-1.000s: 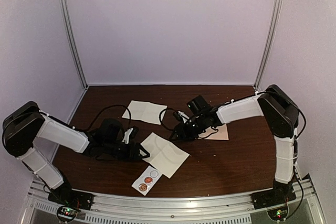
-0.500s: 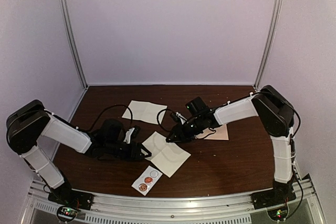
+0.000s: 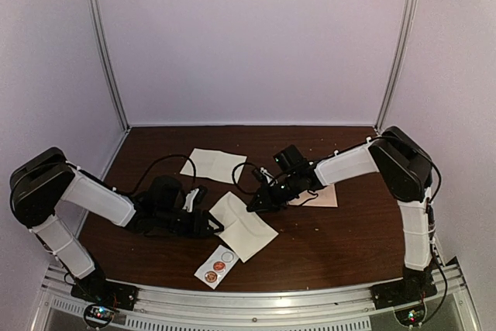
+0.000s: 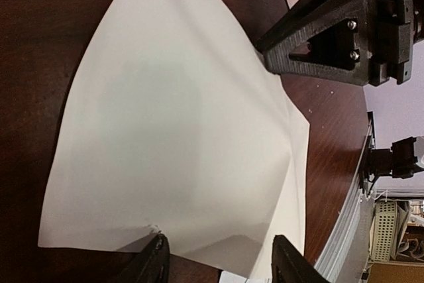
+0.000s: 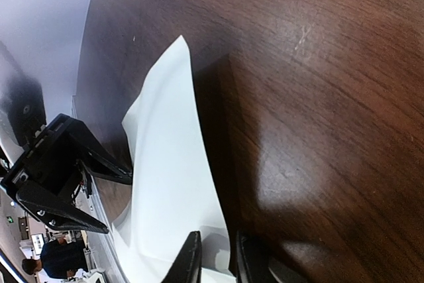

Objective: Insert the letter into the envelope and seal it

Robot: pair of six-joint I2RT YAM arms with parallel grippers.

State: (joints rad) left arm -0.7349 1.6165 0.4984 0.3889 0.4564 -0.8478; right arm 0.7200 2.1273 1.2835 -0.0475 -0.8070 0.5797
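Note:
The letter, a cream sheet with a second layer under it, lies at the table's middle. My right gripper is closing on its far edge, with the top layer raised, its pointed corner curling up. My left gripper is open and empty at the sheet's near-left edge, fingers low on either side of it. The letter fills the left wrist view, with the right gripper beyond it. The envelope, pale pinkish paper, lies flat under my right forearm, partly hidden.
Another flat cream sheet lies at the back left. A small white sticker strip with round stickers lies near the front edge. Black cables trail across the table by both arms. The left gripper shows in the right wrist view.
My right gripper moved down-left onto the letter's far edge and began closing on it, and that edge has lifted and curled. My left gripper barely moved.

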